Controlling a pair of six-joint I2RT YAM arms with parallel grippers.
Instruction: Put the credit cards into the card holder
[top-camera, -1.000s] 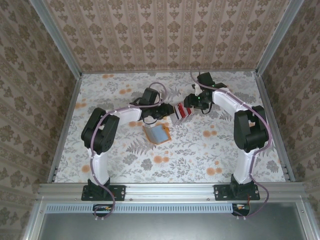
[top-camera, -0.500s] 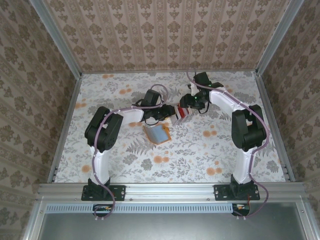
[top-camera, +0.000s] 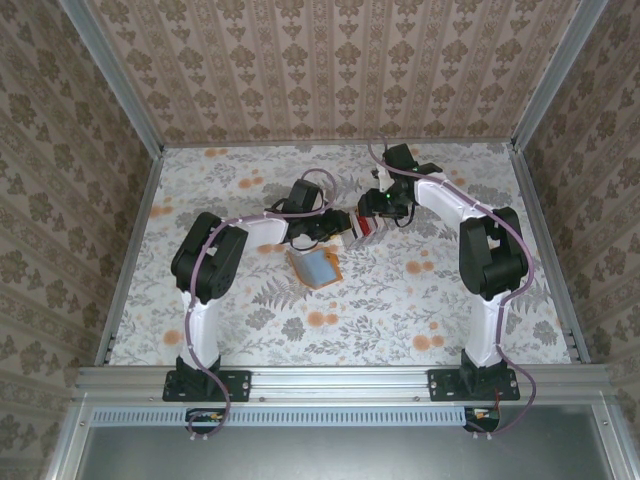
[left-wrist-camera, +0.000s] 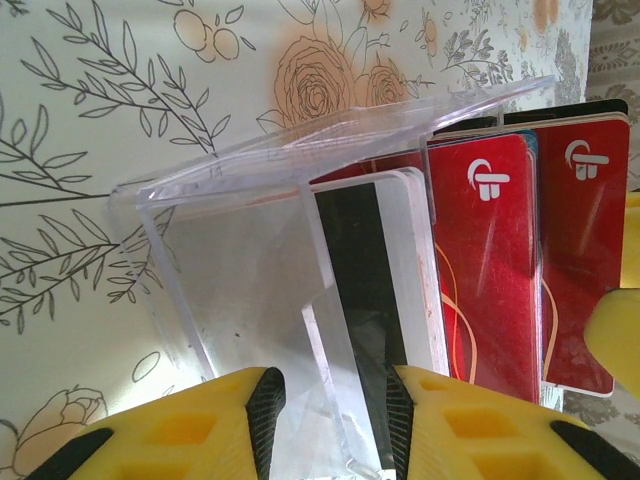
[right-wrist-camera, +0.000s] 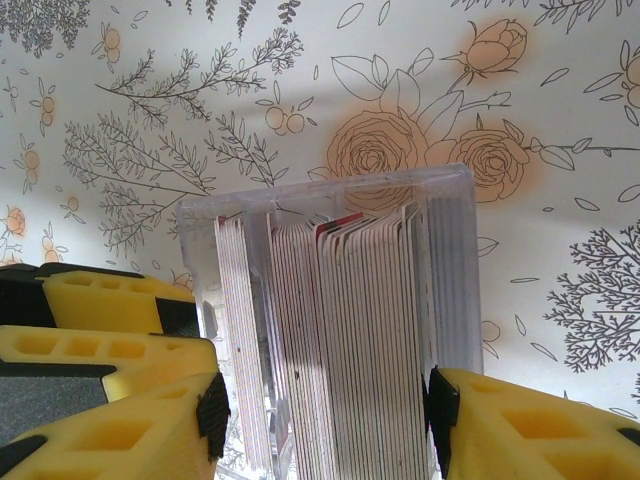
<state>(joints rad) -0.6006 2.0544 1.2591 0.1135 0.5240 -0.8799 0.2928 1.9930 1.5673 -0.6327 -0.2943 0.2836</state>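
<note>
Insertion step: the left gripper (left-wrist-camera: 328, 400) jaws are part open at the clear card holder (left-wrist-camera: 230, 260) wall, the right gripper (right-wrist-camera: 322, 410) jaws are part open around the credit cards (left-wrist-camera: 490, 260) partly inside it; next, you should push them squarely home.

The credit cards (right-wrist-camera: 345, 340) (edge-on) run off the right wrist view's bottom edge.

Top view: even, soft overhead light, with faint shadows by the arms on the table (top-camera: 250, 330); wide-angle, walls lean at the edges. Wrist views are bright. Glare streaks on the clear case (left-wrist-camera: 250, 200) edges. Right gripper (right-wrist-camera: 327, 400) foam is slightly soft near the lens; broad shadow bands behind.
</note>
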